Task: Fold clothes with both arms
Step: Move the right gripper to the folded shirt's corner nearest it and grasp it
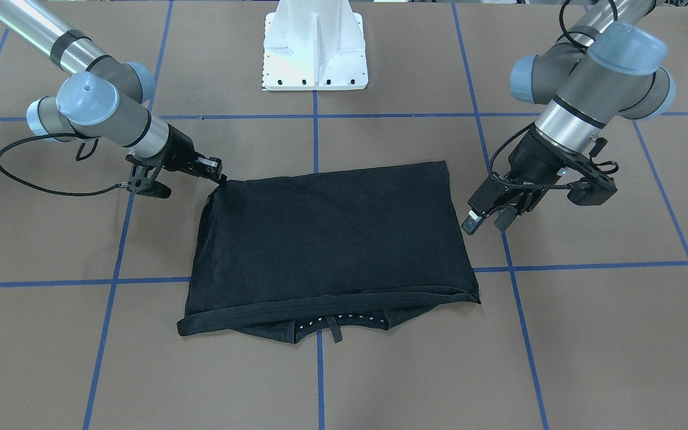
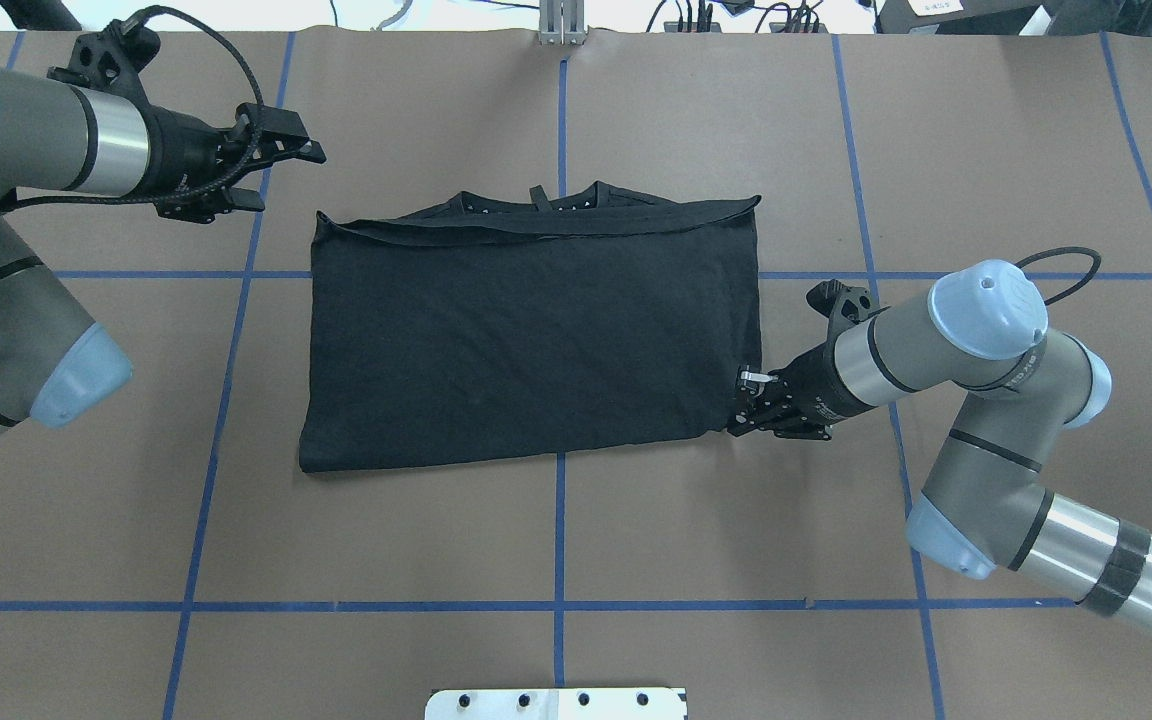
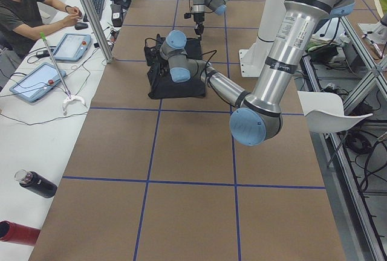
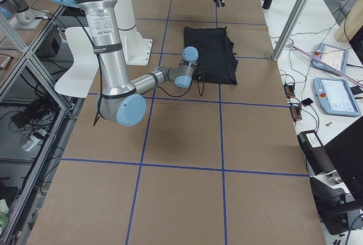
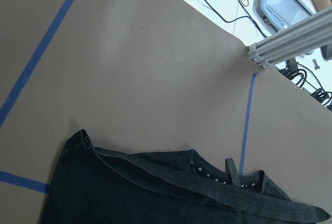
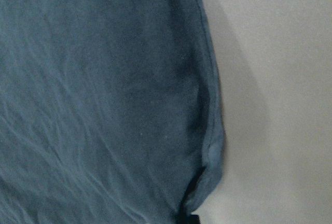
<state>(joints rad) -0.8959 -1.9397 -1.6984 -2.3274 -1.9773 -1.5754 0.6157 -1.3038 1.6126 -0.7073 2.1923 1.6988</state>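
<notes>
The black T-shirt [image 1: 332, 239] [image 2: 536, 340] lies folded into a flat rectangle mid-table, plain side up. Its collar [image 1: 338, 322] [image 2: 536, 200] peeks out at the edge far from the robot base. My right gripper [image 1: 220, 177] [image 2: 741, 405] sits low at the shirt's near corner on my right side, and its jaws appear shut on that corner. The right wrist view shows cloth [image 6: 104, 105], that corner and bare table. My left gripper [image 1: 487, 222] [image 2: 276, 175] hangs open and empty above the table, beside the shirt's left edge, apart from it. The left wrist view shows the collar edge [image 5: 218, 175].
The white pedestal base [image 1: 315, 54] stands behind the shirt. Blue tape lines cross the brown table. A person [image 3: 24, 7] sits at a side desk with tablets [image 3: 33, 80] and bottles [image 3: 36, 183]. An aluminium post [image 5: 290, 42] rises at the table's far edge.
</notes>
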